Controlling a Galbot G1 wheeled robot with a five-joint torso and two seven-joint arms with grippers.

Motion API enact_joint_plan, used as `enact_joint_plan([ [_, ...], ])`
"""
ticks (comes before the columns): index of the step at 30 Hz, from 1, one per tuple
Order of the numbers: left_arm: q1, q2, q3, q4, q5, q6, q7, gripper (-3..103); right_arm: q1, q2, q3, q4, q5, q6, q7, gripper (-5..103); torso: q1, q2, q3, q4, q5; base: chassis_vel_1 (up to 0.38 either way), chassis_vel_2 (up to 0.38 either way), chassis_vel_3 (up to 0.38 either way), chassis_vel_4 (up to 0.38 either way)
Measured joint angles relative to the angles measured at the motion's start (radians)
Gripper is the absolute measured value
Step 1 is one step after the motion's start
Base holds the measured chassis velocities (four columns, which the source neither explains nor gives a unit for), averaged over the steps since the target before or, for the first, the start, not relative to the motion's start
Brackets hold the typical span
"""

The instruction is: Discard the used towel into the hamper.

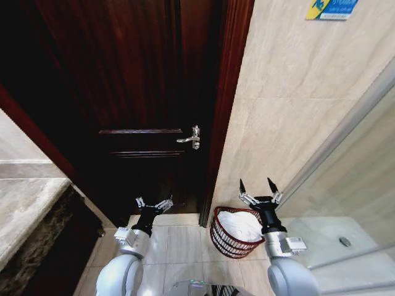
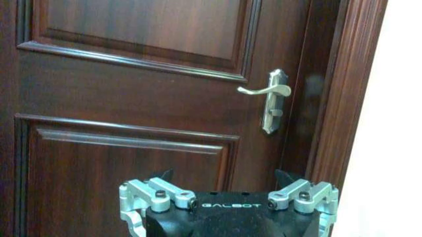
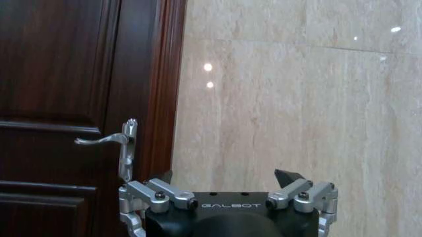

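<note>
Both jaws spread wide and empty, left gripper (image 1: 154, 203) at 7 o'clock, right gripper (image 1: 259, 185) at 5 o'clock just beside one hamper (image 1: 229, 242), one white towel (image 1: 242, 225) inside, one door handle (image 1: 190, 139) near centre.

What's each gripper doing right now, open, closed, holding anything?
Left gripper: open, empty, raised in front of the door.
Right gripper: open, empty, beside the hamper, which has the towel in it.
</note>
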Motion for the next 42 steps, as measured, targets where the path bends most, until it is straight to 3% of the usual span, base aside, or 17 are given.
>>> enact_joint_plan([
  [42,0.0,0.0,0.0,0.0,0.0,0.0,0.0,100,-0.023,0.005,0.0,0.01,-0.026,0.003,0.008,100,-0.001,-0.002,-0.001,0.0,0.0,0.0,0.0,0.0,0.0],
])
